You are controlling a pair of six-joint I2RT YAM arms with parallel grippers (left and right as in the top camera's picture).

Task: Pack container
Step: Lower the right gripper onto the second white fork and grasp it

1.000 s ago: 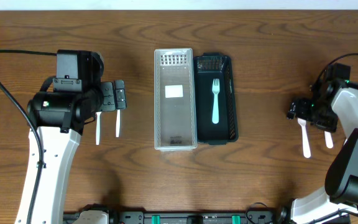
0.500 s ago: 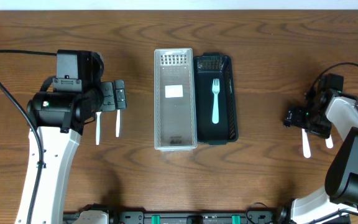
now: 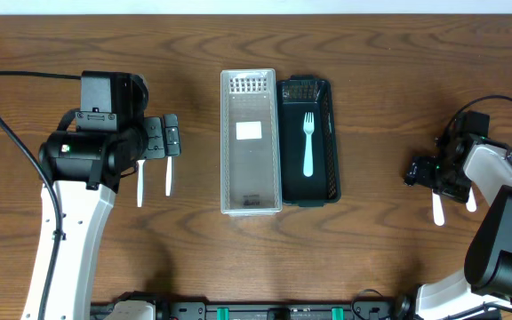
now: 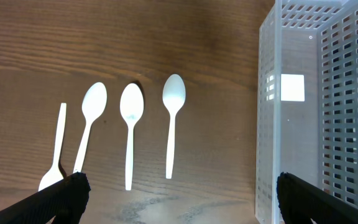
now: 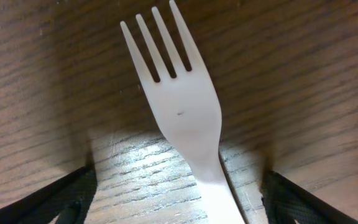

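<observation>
A clear white basket (image 3: 250,196) and a dark basket (image 3: 330,142) stand side by side mid-table. A pale blue fork (image 3: 308,142) lies in the dark one. My left gripper (image 3: 162,138) is open and empty above white spoons (image 3: 168,176). In the left wrist view, three spoons (image 4: 131,109) lie left of the white basket (image 4: 316,112), between the open fingers (image 4: 179,202). My right gripper (image 3: 427,169) is open, low over a white fork (image 3: 437,206). In the right wrist view this fork (image 5: 179,106) lies flat between the fingers (image 5: 179,199).
A second white utensil (image 3: 469,200) lies just right of the fork by my right gripper. A fourth white utensil (image 4: 58,146) lies left of the spoons. A white label (image 3: 249,131) sits on the white basket's floor.
My right gripper has moved a little toward the table's front and down over the white fork. The left arm and the baskets have not moved.
</observation>
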